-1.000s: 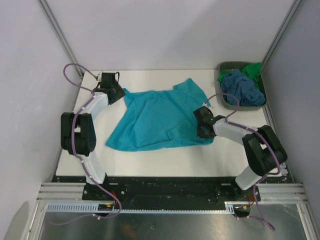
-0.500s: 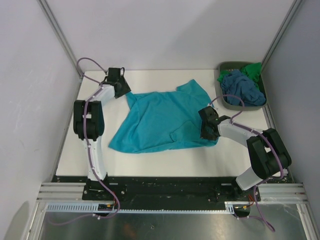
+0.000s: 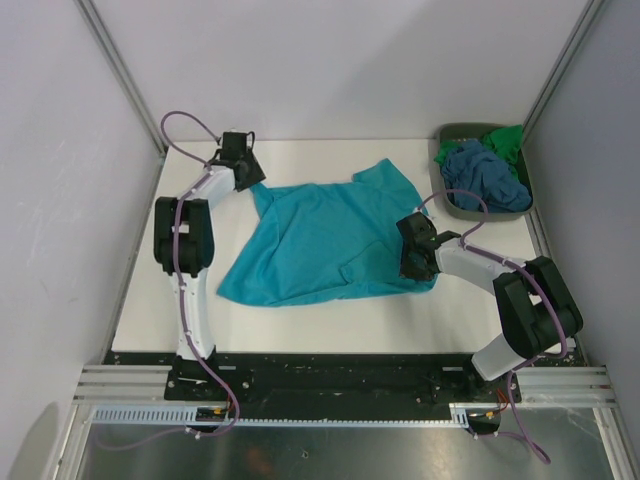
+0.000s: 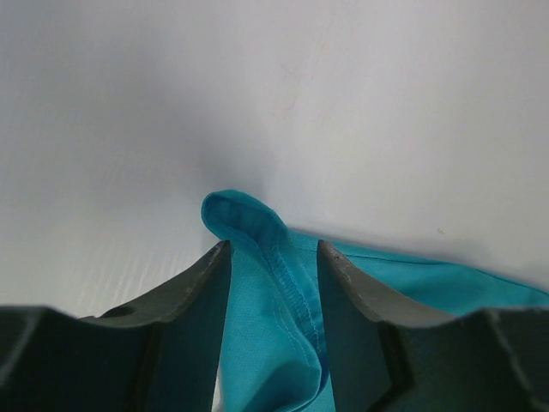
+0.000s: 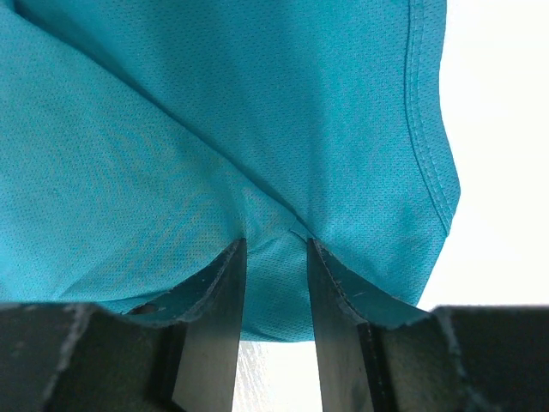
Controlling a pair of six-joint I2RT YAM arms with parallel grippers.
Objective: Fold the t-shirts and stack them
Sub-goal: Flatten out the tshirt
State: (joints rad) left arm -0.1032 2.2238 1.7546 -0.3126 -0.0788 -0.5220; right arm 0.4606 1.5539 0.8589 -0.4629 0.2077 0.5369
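Note:
The teal t-shirt [image 3: 320,235] lies spread and rumpled on the white table [image 3: 300,320]. My left gripper [image 3: 252,183] is at its far left corner; in the left wrist view the jaws [image 4: 273,249] are closing on a bunched hem fold of the shirt [image 4: 283,292]. My right gripper [image 3: 407,265] is at the shirt's near right edge; in the right wrist view [image 5: 274,245] it is part open around the cloth [image 5: 214,129], with creases running into the jaws. A slate-blue t-shirt [image 3: 480,172] and a green t-shirt [image 3: 505,140] lie crumpled in the bin.
The grey-green bin [image 3: 458,208] stands at the far right corner of the table. Grey walls close in the left, back and right sides. A metal rail runs along the near edge by the arm bases.
My left arm swung down and to the right toward the far edge, and my right gripper shifted slightly right. The teal shirt was dragged a little to the right with them.

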